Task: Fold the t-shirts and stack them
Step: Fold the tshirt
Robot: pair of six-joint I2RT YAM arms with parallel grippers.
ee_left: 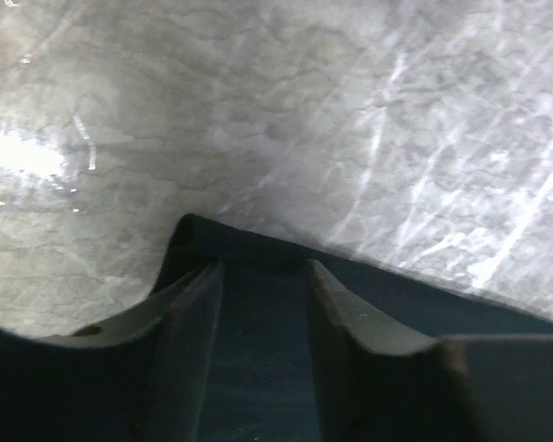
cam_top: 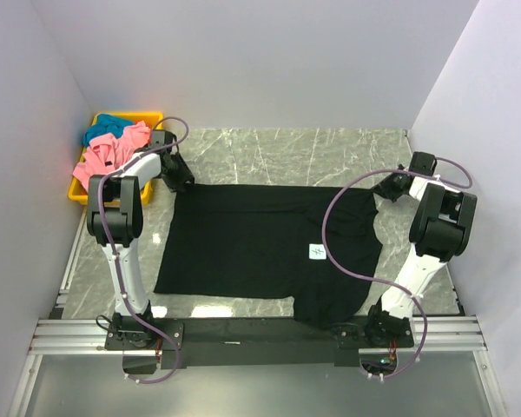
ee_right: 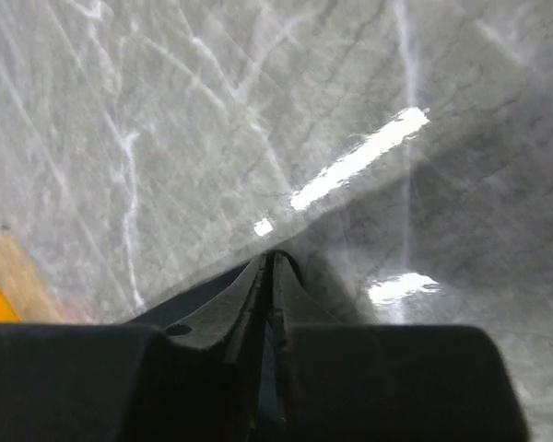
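- The black t-shirt [cam_top: 243, 243] looks limp and light; pinch it at the corners or it will sag and bunch.
- The left gripper [ee_left: 263, 267] stands released, one shirt corner lying between its jaws.
- The right gripper [ee_right: 267, 258] is clenched, apparently on the opposite corner.
- Beyond both jaws is bare table [cam_top: 330, 148].

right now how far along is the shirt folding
Done: nothing looks folded or stacked. In hand: the black t-shirt lies spread out, left claw open over its far left corner, right claw shut on the far right one. Left: folding it, then the pink t-shirt and teal t-shirt heaped in the yellow bin.
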